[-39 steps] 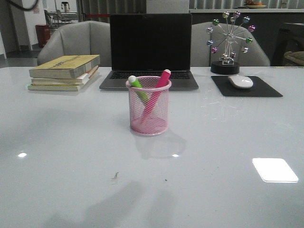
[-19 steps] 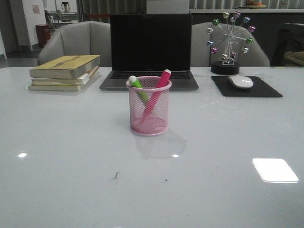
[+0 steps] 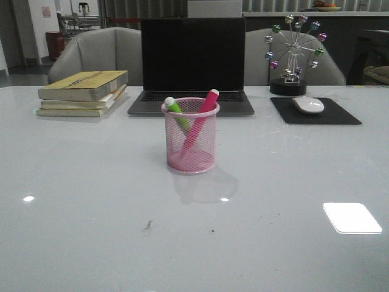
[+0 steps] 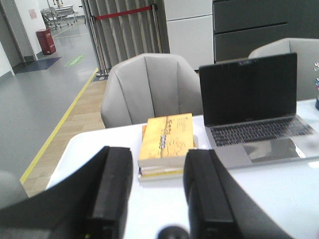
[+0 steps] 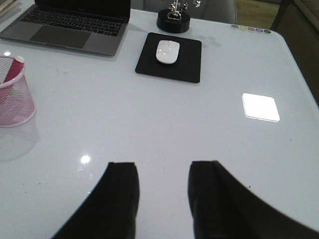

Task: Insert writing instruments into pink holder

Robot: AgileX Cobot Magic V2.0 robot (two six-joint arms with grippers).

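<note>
Pink mesh holder [image 3: 189, 136] stands on the counter [image 3: 91, 201] well ahead of both sets of fingers, green marker [image 3: 177, 112] and magenta marker [image 3: 200, 118] leaning inside. Left fingers [image 4: 158, 199] and right fingers [image 5: 162, 201] hang spread and empty, apparently since nothing remains to insert.
</note>
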